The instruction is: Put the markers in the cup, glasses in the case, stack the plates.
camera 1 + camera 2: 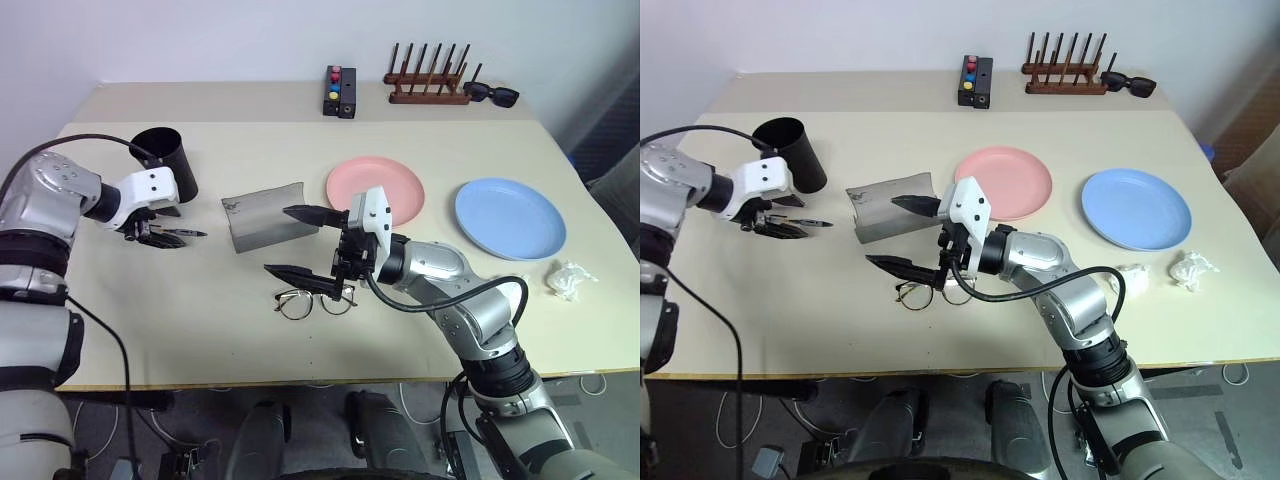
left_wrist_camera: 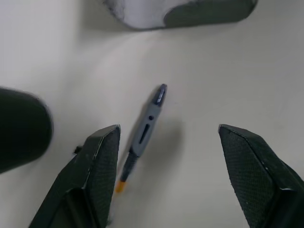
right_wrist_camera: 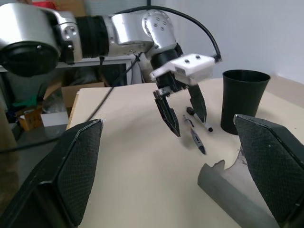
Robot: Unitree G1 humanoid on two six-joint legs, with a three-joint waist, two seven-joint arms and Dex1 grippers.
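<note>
Your left tool (image 2: 166,156) hangs wide open and empty over the dark pen (image 2: 144,130) on the desk (image 1: 150,320). Centre it across the barrel before closing, then carry it to the cup (image 1: 165,160). Your right tool (image 1: 305,243) is open and empty too.

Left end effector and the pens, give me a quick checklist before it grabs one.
1. Left end effector open: ok.
2. Dark pen between its fingers: ok, lying flat on the table.
3. White marker separate from the dark pen: ok, beside it.
4. Cup upright, mouth free: ok.
5. Right end effector clear of the pens: ok, open above the glasses.
6. Pen centred in the grip: not ok, it lies near one finger.
</note>
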